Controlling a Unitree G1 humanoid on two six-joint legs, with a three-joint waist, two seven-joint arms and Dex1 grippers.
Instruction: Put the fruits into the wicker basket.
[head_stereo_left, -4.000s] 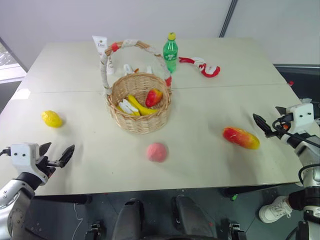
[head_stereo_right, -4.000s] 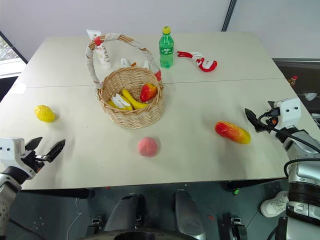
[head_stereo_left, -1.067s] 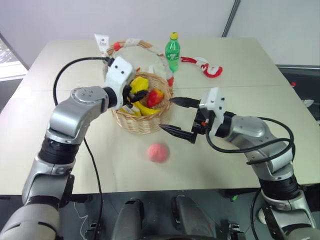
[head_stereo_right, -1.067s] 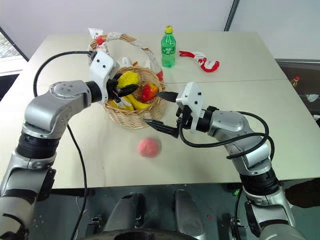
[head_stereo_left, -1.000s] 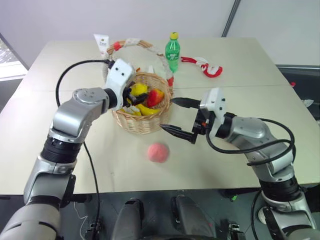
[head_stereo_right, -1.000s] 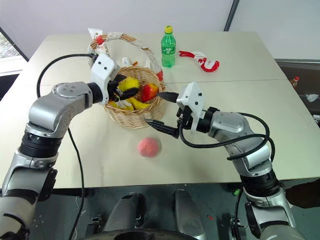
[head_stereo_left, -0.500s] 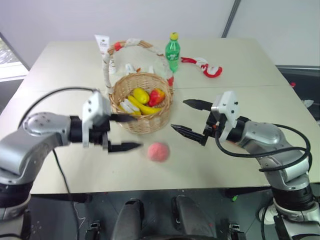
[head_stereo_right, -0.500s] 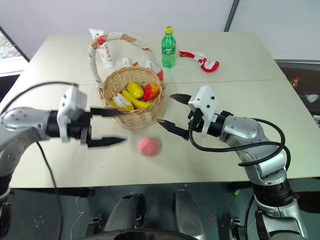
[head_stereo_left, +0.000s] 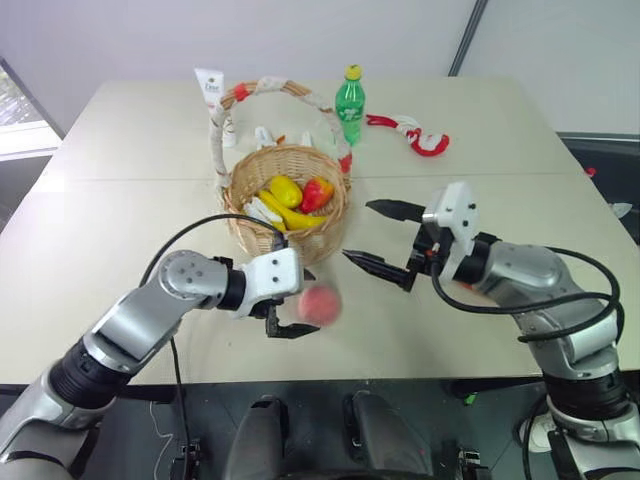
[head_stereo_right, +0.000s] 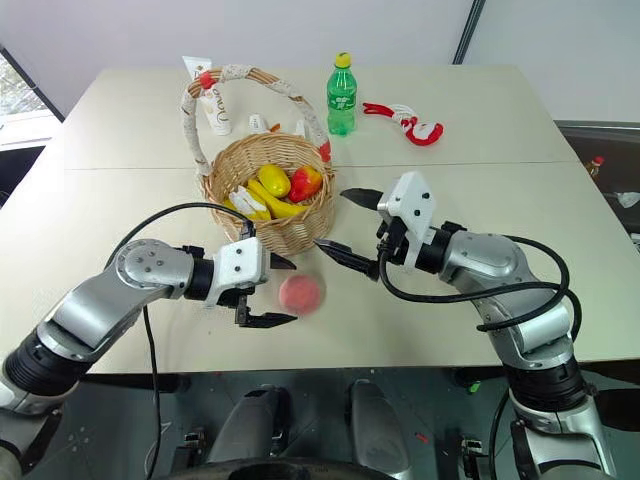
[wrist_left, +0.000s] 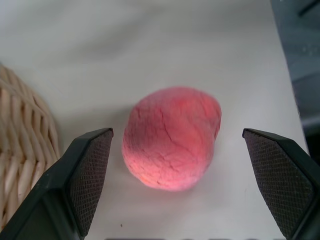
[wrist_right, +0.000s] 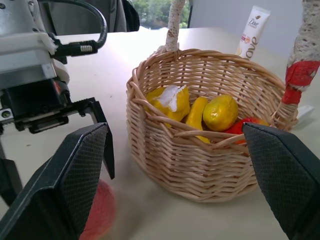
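The wicker basket (head_stereo_left: 243, 197) stands mid-table and holds a yellow lemon (head_stereo_left: 285, 190), bananas (head_stereo_left: 272, 212) and a small red-yellow fruit (head_stereo_left: 317, 193). A pink peach (head_stereo_left: 322, 304) lies on the table just in front of the basket. My left gripper (head_stereo_left: 300, 303) is open and low at the peach's left side. In the left wrist view the peach (wrist_left: 170, 137) sits between the spread fingers (wrist_left: 92, 175), which do not touch it. My right gripper (head_stereo_left: 360, 232) hovers open and empty beside the basket's right side, above the table.
A green soda bottle (head_stereo_left: 350, 95), a red-and-white rope toy (head_stereo_left: 420, 137), a white tube (head_stereo_left: 210, 90) and small white items (head_stereo_left: 268, 137) sit behind the basket. The table's front edge (head_stereo_left: 330, 382) is a short way in front of the peach.
The left gripper let the lemon go in the basket, pulled back and down, and now stands open around the peach. The right gripper drew a little away from the basket.
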